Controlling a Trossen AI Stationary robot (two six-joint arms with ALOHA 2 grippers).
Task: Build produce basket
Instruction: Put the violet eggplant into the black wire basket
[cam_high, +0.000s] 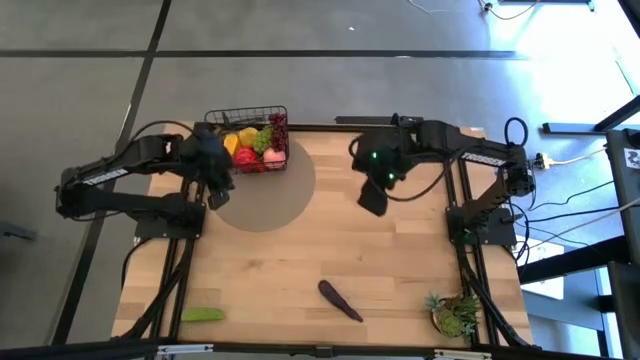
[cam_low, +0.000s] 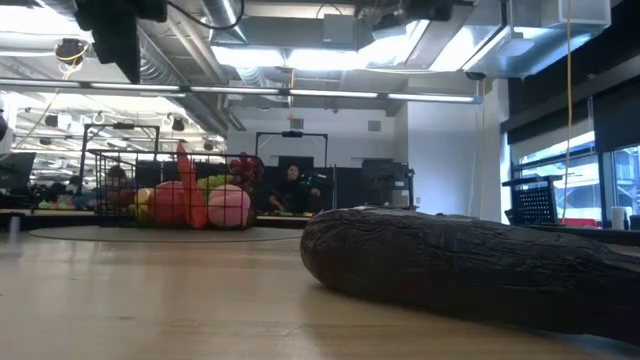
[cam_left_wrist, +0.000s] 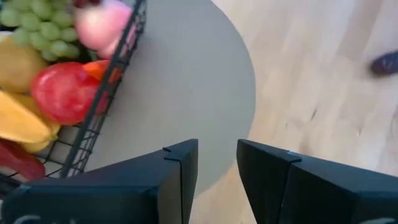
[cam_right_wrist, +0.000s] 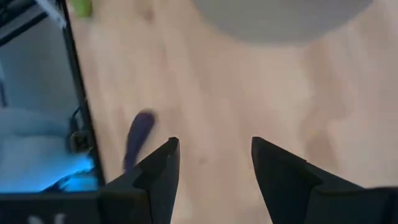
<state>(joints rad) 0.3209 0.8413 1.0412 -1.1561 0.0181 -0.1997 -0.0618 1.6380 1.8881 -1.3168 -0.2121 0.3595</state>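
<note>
Sitting at the far edge of the table (cam_high: 400, 280), the basket (cam_high: 252, 112) rested on the grey round mat (cam_high: 275, 195) and was already full of bright toy food. A red apple (cam_left_wrist: 65, 92), green grapes (cam_left_wrist: 40, 37), a pink peach (cam_left_wrist: 102, 25) and something yellow were inside it. Two pieces were left out on the wood. The dark eggplant (cam_high: 340, 299) lay near the front, well apart from the basket, and the green cucumber (cam_high: 203, 314) lay at the front left corner. A spiky green plant (cam_high: 455, 312) stood at the front right corner.

The left gripper (cam_high: 213, 183) hung just beside the basket, over the mat. Its jaws stood a little apart and held nothing. The right gripper (cam_high: 373, 195) hung over bare wood near the far side, pointing toward the eggplant. Its jaws were apart too, with nothing between them.

I think the next job was to fetch the eggplant or the cucumber. Things could go wrong here. The eggplant was long and round, so it might roll or slip out if the fingers pinched it near one end. The basket was quite full, so a new piece dropped from high up might bounce out or knock another fruit over the side. The left arm was close to the thin wires, so a careless move could bump the basket off the mat.
</note>
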